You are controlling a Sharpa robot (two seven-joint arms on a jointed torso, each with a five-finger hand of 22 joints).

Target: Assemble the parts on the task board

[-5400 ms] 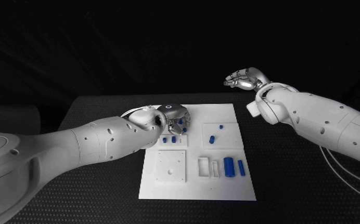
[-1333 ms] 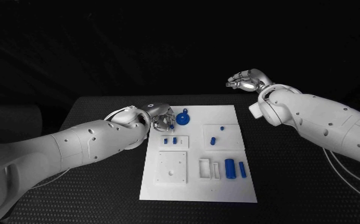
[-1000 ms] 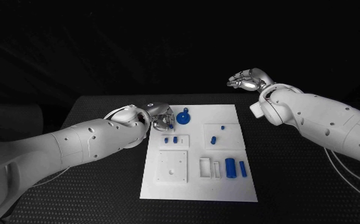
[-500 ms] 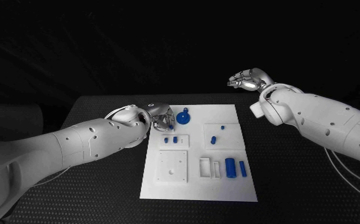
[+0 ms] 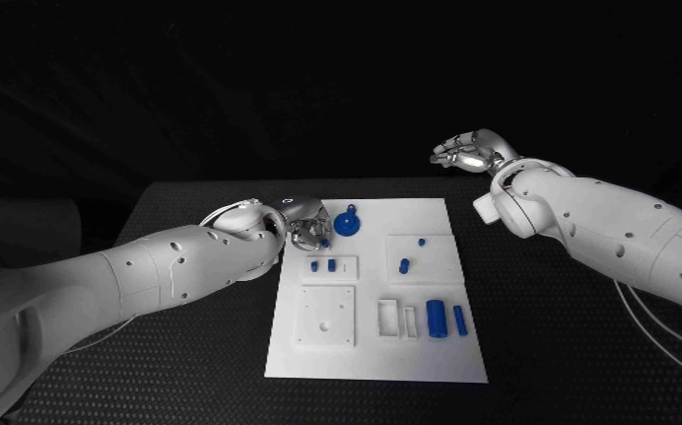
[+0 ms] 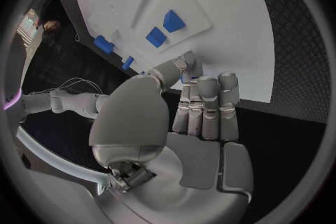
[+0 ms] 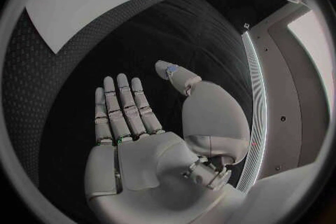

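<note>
Parts in blue are spread across the white task board (image 5: pixel 374 346), which lies flat in the middle of the black table (image 5: pixel 185 366). A round blue part with a small tab (image 5: pixel 347 223) sits near the board's far edge. Two small blue pieces (image 5: pixel 322 266) stand side by side in a raised white block on the board's left, and a small blue peg (image 5: pixel 421 242) and an oblong piece (image 5: pixel 404 266) sit in a block to the right. Nearer the robot are a plain white square block (image 5: pixel 324 315), then a thick blue cylinder (image 5: pixel 435 318) and a thinner blue rod (image 5: pixel 459 319) lying parallel. The left hand (image 5: pixel 308 225) hovers at the board's far left edge, fingers curled close together with the thumb pressed to a small blue piece (image 6: pixel 185 78) at the fingertips, so it pinches that piece. The right hand (image 5: pixel 465 153) is raised well off the board beyond the table's far right corner, fingers spread and holding nothing
</note>
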